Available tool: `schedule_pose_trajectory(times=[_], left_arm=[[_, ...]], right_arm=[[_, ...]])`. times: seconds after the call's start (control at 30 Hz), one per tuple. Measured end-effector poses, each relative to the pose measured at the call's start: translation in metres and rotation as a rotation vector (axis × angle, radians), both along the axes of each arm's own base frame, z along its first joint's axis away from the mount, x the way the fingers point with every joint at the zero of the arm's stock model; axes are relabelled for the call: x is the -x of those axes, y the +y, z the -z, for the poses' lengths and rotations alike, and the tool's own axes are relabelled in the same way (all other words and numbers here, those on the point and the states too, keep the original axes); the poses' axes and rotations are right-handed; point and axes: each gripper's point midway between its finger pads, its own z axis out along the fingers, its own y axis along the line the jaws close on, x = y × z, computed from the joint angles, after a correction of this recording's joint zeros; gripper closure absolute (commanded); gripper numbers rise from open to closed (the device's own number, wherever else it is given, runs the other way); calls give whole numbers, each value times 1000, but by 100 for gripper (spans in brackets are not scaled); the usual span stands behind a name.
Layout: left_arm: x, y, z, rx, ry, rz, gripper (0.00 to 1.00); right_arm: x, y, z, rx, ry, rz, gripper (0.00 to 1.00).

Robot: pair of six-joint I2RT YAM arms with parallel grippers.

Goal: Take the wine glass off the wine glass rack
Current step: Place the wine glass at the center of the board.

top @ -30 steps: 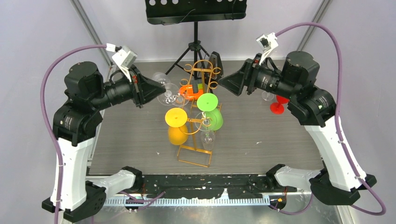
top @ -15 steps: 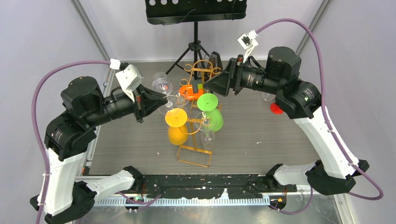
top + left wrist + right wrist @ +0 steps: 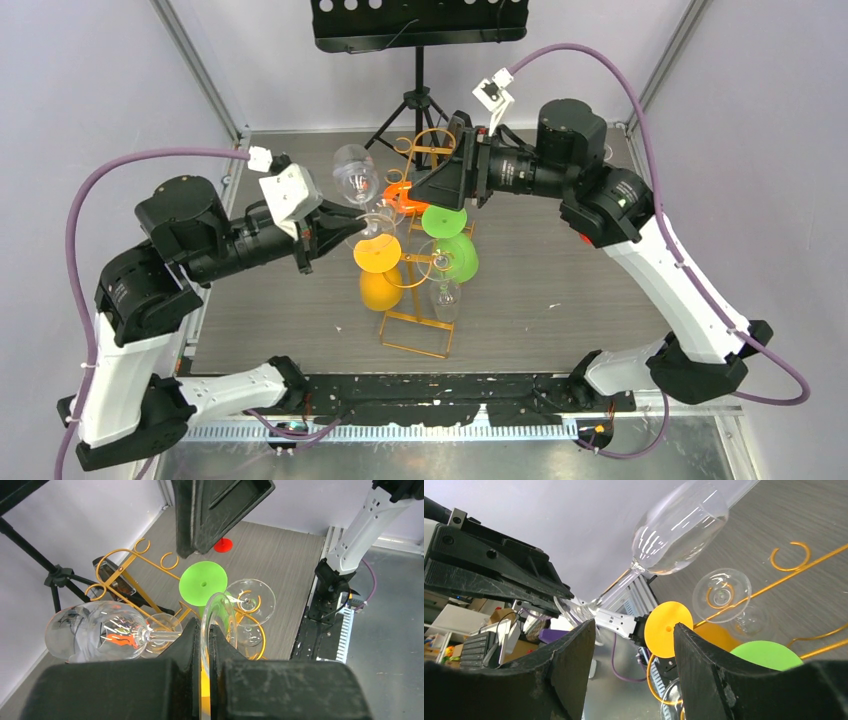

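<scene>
On the left, the left gripper (image 3: pixel 358 220) is seen shut on the foot of a clear wine glass (image 3: pixel 352 172). In the left wrist view the round foot is pinched edge-on between the two fingers (image 3: pixel 186 645). The glass is carried tilted. Its stem runs from the jaws up and away toward the back of the table, so the bowl lies beyond the gripper and over the table (image 3: pixel 280 320). Its long axis is pointed away from the rack (image 3: pixel 412 349).

The glass is judged to be free of the gold hooks. Its foot, however, is held just beside a yellow glass (image 3: pixel 378 252) and a second clear glass (image 3: pixel 250 602), both hung from the rails. Further right, a green glass (image 3: pixel 445 218) is hung on the same rack.

At the far right, the right gripper (image 3: pixel 415 193) is held with its jaws apart and nothing between them. It is aimed across the rack toward the lifted glass. The left arm is therefore the only one in contact. The coming move is judged to turn on the glass being passed to the right gripper, before anything is set down.
</scene>
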Motion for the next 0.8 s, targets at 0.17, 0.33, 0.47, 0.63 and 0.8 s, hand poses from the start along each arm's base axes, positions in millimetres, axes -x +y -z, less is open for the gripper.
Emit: schedule_pose_trajectory(times=[0.17,0.33,0.47,0.63,0.8], left_arm=[[-2,-10,5,-47,-38,8,100],[-7,-21,13,-98,-63,2,100],[-9,-27,17,-127,-81,-3,100],[-11,-26,17,-148,-114,-24,100],[-11,-25,16,-163,-140,-36,100]], right_arm=[[5,16,4,-14,47,-46,35],[11,26,4,-42,88,-81,35],[11,35,8,-53,122,-98,36],[5,44,20,-38,162,-102,36],[3,49,35,-15,203,-100,36]])
